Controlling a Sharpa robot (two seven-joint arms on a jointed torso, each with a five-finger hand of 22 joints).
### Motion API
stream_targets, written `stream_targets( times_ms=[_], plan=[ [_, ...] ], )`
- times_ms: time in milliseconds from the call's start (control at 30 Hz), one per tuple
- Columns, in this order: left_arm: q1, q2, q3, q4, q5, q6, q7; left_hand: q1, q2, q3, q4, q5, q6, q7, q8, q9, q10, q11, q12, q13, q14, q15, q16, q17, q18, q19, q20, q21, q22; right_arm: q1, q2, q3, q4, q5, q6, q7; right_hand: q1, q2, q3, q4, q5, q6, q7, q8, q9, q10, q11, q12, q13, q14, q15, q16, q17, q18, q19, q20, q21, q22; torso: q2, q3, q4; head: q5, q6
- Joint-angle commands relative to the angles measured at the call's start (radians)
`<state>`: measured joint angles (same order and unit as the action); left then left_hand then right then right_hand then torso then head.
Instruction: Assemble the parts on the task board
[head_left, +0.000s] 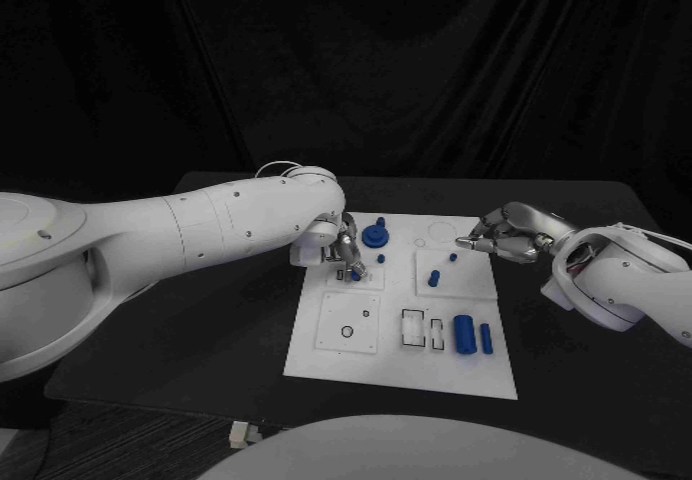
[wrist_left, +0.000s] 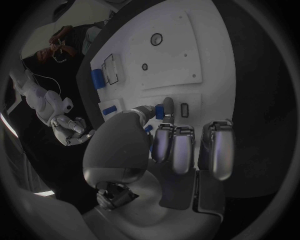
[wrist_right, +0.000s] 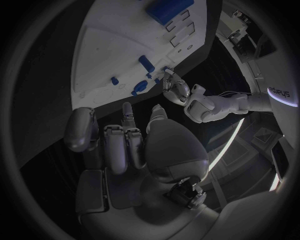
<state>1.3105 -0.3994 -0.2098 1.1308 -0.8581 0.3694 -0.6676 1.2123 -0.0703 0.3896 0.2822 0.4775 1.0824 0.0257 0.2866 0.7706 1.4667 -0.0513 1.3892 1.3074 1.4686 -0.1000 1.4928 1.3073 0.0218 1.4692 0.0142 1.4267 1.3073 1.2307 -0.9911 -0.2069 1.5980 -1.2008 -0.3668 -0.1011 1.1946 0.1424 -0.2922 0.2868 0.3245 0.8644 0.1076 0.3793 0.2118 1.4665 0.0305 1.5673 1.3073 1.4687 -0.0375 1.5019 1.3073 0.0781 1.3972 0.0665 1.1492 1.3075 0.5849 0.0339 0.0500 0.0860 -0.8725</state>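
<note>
On the white task board (head_left: 404, 350), in the middle of the black surface (head_left: 216, 330), your left hand (head_left: 335, 245) is down at the board's far left corner with a small blue part (wrist_left: 160, 113) pinched between thumb and a fingertip, just to the right of a little slot in the raised plate there. Your right hand (head_left: 505, 238) hovers above the board's far right edge, fingers curled in; I cannot tell whether it holds anything. A blue knob (head_left: 375, 236) stands just beside the left hand, two small blue pegs (head_left: 433, 279) stand in the plate under the right hand, and a blue cylinder (head_left: 464, 334) lies with a slimmer blue rod (head_left: 486, 338) near the board's near right side. The main risk, as I judge it, is the pinched part going in tilted: if it is not square to the slot, pressing down may jam it or flick it out of the pinch. Watch the knob too; a sideways shift of the left hand could knock it.
</note>
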Motion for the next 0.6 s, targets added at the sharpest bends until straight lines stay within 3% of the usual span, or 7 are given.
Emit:
stream_targets(
  times_ms=[33,133,500,600],
  plan=[
    [-0.008,0.005,-0.002,-0.001,0.005,0.019,-0.001,-0.005,0.004,0.075,-0.083,-0.014,-0.005,-0.002,-0.002,-0.001,0.020,0.001,-0.007,0.095,0.074,0.002,-0.007,0.190,0.012,0.032,0.002,-0.006,0.219,-0.002,-0.001,0.001,0.002,-0.002,0.005,-0.006,0.013,0.001,-0.004,0.001,0.006,-0.001,-0.008,0.005,0.002,0.095,-0.009,-0.004,0.251,0.065,-0.008,-0.005,0.108,0.016,-0.006,-0.002,-0.003,0.119,0.000,0.0000,0.0001,0.000,0.000],
    [-0.009,0.006,-0.002,-0.002,0.005,0.020,-0.002,-0.023,0.006,0.070,-0.087,-0.063,-0.005,-0.002,-0.004,-0.001,0.020,0.002,-0.007,0.095,0.073,0.003,-0.007,0.190,0.012,0.031,0.003,-0.007,0.218,-0.003,0.000,0.001,0.002,-0.002,0.005,-0.005,0.013,0.001,-0.004,0.001,0.006,-0.001,-0.008,0.005,0.002,0.095,-0.009,-0.004,0.251,0.065,-0.008,-0.005,0.108,0.016,-0.006,-0.002,-0.003,0.119,0.000,0.0001,0.0002,-0.001,0.000],
    [-0.011,0.007,-0.002,-0.007,0.005,0.017,-0.003,-0.063,0.006,0.037,-0.084,-0.111,-0.001,-0.002,-0.009,-0.004,0.020,0.002,-0.008,0.094,0.073,0.004,-0.008,0.189,0.012,0.031,0.004,-0.007,0.219,-0.008,0.000,0.001,0.000,-0.002,0.008,-0.003,0.017,0.003,-0.006,0.002,0.006,-0.002,-0.008,0.006,0.003,0.094,-0.009,-0.005,0.250,0.064,-0.008,-0.006,0.107,0.016,-0.007,-0.002,-0.008,0.117,0.000,-0.0002,-0.0003,0.001,0.000],
    [-0.011,0.007,-0.002,-0.009,0.005,0.017,-0.003,-0.076,0.011,0.020,-0.080,-0.148,-0.002,-0.002,-0.013,-0.006,0.020,0.003,-0.008,0.094,0.073,0.004,-0.008,0.189,0.012,0.031,0.004,-0.008,0.218,-0.008,0.000,0.001,0.000,-0.002,0.009,-0.003,0.017,0.003,-0.006,0.002,0.006,-0.002,-0.008,0.006,0.003,0.094,-0.009,-0.005,0.250,0.064,-0.008,-0.006,0.107,0.016,-0.007,-0.002,-0.008,0.117,0.000,-0.0002,-0.0001,0.001,0.000]
  ],
)
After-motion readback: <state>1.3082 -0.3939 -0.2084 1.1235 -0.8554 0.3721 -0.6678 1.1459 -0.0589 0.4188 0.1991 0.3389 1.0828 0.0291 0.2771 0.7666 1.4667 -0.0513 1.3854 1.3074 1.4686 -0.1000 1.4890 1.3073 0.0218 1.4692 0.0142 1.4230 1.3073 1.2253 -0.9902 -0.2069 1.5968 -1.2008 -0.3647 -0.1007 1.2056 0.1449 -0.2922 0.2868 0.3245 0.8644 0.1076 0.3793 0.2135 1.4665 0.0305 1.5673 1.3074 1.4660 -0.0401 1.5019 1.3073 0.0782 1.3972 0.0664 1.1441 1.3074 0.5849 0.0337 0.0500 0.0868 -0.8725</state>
